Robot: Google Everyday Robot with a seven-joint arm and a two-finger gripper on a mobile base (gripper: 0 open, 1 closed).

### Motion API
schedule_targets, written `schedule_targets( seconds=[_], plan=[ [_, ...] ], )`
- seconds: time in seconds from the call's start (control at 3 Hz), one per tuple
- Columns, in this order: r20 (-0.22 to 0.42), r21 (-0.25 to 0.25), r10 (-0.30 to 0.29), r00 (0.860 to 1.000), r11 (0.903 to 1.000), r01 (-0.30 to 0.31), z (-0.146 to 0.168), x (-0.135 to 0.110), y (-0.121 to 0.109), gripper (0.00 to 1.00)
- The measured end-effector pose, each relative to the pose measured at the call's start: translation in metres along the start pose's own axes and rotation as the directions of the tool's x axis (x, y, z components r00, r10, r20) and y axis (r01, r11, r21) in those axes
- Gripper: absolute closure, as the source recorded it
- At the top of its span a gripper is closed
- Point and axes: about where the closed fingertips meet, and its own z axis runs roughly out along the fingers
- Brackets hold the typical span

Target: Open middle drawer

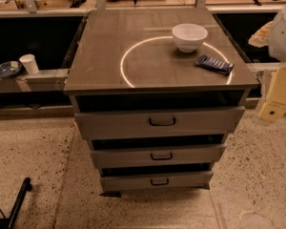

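The cabinet (133, 75) stands in the middle of the camera view with three stacked grey-brown drawers. The middle drawer (195, 154) has a flat front and a small black loop handle (161, 156) at its centre. A dark gap shows above its front. The taller top drawer (205, 120) is above it and the lowest drawer (190, 179) below it, each with the same kind of handle. My gripper (276, 97), a pale beige piece under the white arm (283, 30), is at the far right edge. It is higher than the cabinet top, away from the drawers and holds nothing that I can see.
A white bowl (189, 36) and a dark blue packet (214, 64) lie on the cabinet top. A paper cup (28, 63) and a dark dish (7, 69) sit on a low ledge at the left. A black rod (18, 202) lies on the speckled floor at the lower left.
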Motion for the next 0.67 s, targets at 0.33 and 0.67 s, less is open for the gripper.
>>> schedule_targets(
  seconds=[0.33,0.67],
  plan=[
    [0.000,0.000,0.000,1.000,1.0000,0.000,0.000,0.000,0.000,0.00],
    [0.042,-0.048,0.006,0.999,0.9988,-0.004,0.032,0.010,0.002,0.00]
  ],
)
